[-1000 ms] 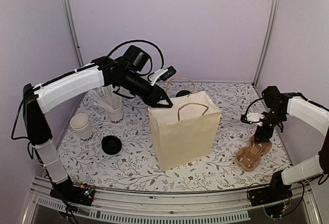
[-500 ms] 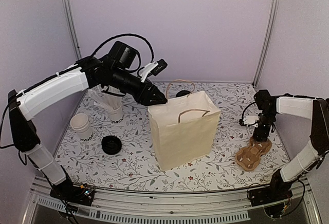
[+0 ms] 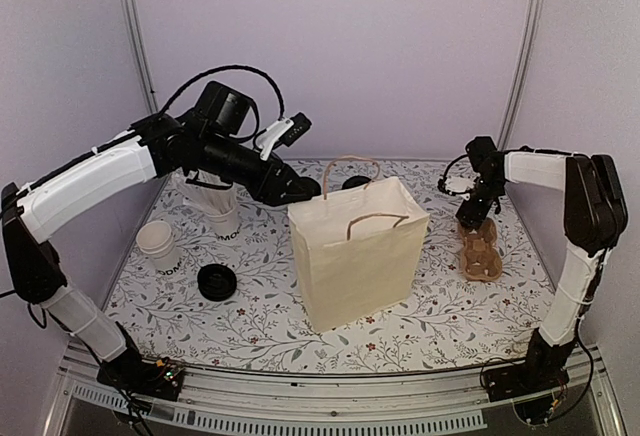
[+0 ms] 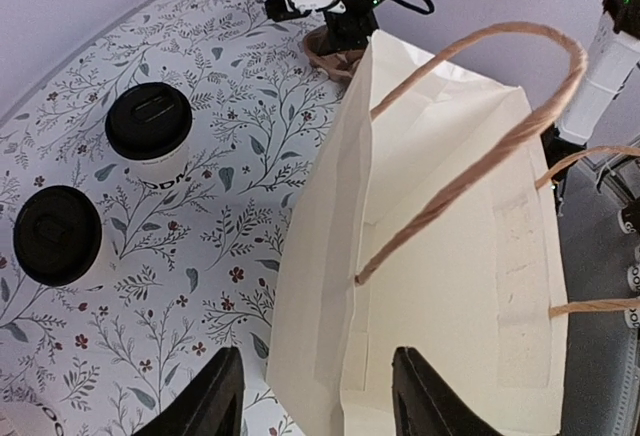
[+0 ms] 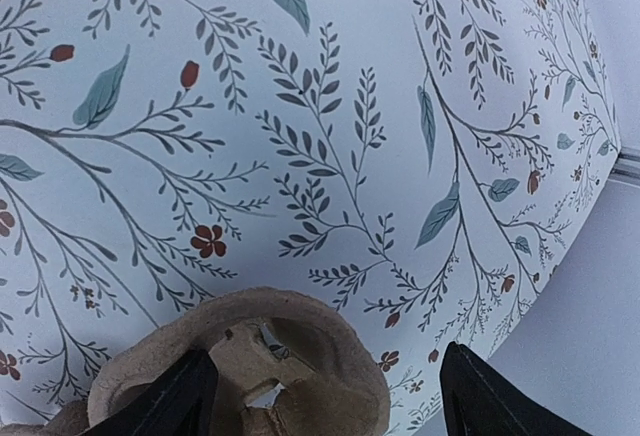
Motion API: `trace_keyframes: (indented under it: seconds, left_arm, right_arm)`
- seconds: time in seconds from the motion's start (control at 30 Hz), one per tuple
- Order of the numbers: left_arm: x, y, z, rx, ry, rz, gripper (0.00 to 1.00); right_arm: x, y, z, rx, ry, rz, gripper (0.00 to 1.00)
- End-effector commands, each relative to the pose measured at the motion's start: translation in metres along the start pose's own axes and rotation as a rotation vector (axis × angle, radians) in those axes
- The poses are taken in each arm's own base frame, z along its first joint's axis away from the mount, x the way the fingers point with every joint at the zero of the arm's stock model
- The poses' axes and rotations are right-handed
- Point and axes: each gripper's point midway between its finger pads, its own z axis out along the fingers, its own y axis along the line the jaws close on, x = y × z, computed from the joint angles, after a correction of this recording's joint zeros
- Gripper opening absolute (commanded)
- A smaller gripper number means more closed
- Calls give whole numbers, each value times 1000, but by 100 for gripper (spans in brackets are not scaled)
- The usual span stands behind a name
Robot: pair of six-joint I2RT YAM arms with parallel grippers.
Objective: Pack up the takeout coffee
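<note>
Claws first: the left claw (image 4: 315, 401) hangs spread and empty over the far left top corner of the paper bag (image 3: 355, 261), which stands upright in the middle of the bench (image 3: 250, 331). The right claw (image 5: 330, 406) is spread too, gripping nothing, just above the cardboard cup carrier (image 3: 480, 254) near the bench's right edge. One takeout coffee (image 4: 150, 126) and a second lidded cup (image 4: 57, 236) stand behind the bag toward the far edge, outside it. Lidless cups (image 3: 158, 241) and black lids (image 3: 217, 281) sit near the left edge.
</note>
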Motion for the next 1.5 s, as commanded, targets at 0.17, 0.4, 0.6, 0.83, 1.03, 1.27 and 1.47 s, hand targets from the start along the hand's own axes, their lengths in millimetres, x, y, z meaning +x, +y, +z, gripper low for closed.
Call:
trace_keyframes:
  seconds: [0.17,0.4,0.6,0.83,1.03,1.27,1.47]
  left_arm:
    - [-13,7,-22,-66,-71,-16,53]
    - [-17,12,-28,-101,-89,-32,53]
    - [-12,19,-34,-139,-94,-72,55]
    - [-2,25,-40,-162,-121,-108,56]
    - [2,29,-39,-171,-114,-120,56]
    - [6,32,-37,-174,-110,-132,57]
    - [6,64,-52,-342,-127,-203,57]
  right_arm:
    - [-11,-2,-70,-28,-134,204,81]
    - [28,-3,-74,-26,-104,418,66]
    - [55,15,-35,-233,-25,598,63]
    - [55,34,-13,-354,15,646,68]
    - [18,34,-13,-503,-82,639,65]
    - [7,17,-10,-445,-89,598,65]
    - [4,16,-60,-323,-145,554,64]
